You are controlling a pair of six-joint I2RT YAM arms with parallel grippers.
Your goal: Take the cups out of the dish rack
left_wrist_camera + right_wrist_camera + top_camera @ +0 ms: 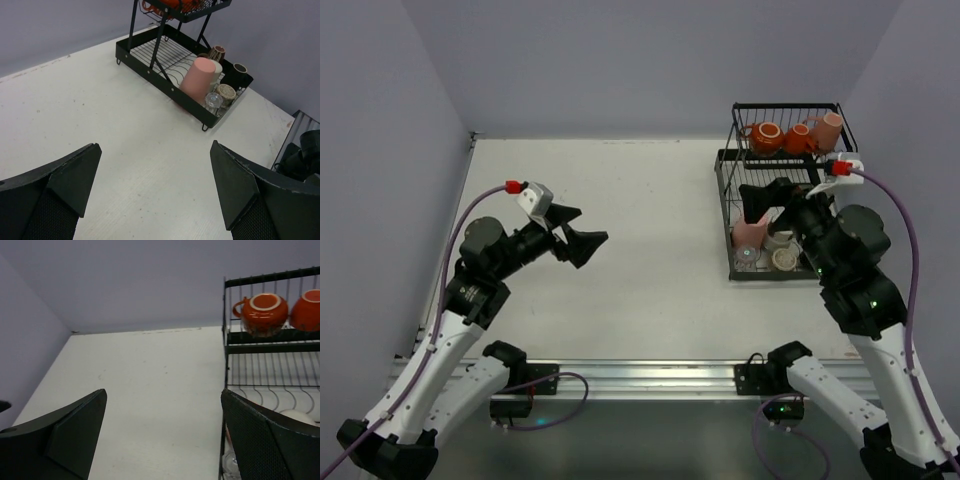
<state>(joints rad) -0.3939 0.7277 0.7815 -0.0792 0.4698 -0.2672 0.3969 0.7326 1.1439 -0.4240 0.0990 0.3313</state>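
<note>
The black wire dish rack (786,105) stands at the back right. Its upper basket holds two orange cups (765,137) and a salmon pink cup (827,128). The lower tray holds a tall pink cup (750,232), a cream cup (785,259) and a clear glass (748,259). The left wrist view shows the pink cup (198,80), an olive-brown cup (226,92) and a dark cup (239,73). My right gripper (767,197) is open and empty above the lower tray's left side. My left gripper (588,228) is open and empty over the bare table.
Grey walls close the table (620,200) at the back and both sides. The right wrist view shows an orange cup (263,310) in the upper basket and the rack's front post (223,365) beside my right finger.
</note>
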